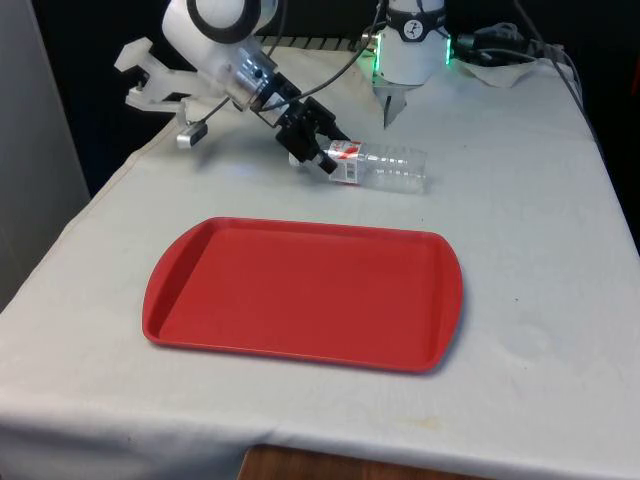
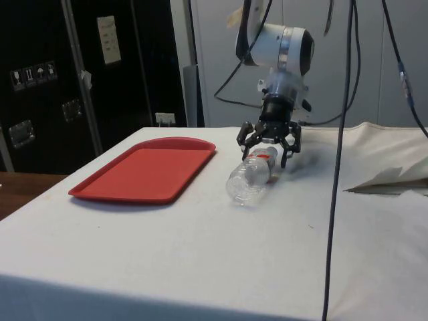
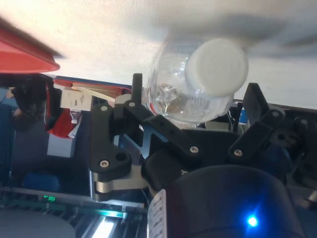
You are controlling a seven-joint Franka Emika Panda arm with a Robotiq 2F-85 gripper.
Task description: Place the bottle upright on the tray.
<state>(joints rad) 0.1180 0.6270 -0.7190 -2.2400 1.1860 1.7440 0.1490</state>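
My hand (image 1: 318,152) spreads wide around the cap end of the bottle (image 1: 385,166), which lies flat on the desk (image 1: 530,250), just beyond the tray's (image 1: 300,295) far edge.

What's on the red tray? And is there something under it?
Nothing is on the tray. The bottle lies on its side on the cloth beyond it, cap end between the gripper's fingers. Whatever is under the tray is hidden.

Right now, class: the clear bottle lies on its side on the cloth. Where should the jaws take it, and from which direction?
Grip the bottle at its neck end, just below the white cap, coming along its length from the cap side. The neck is narrower than the body, and holding that end probably lets the arm swing it upright onto the tray.
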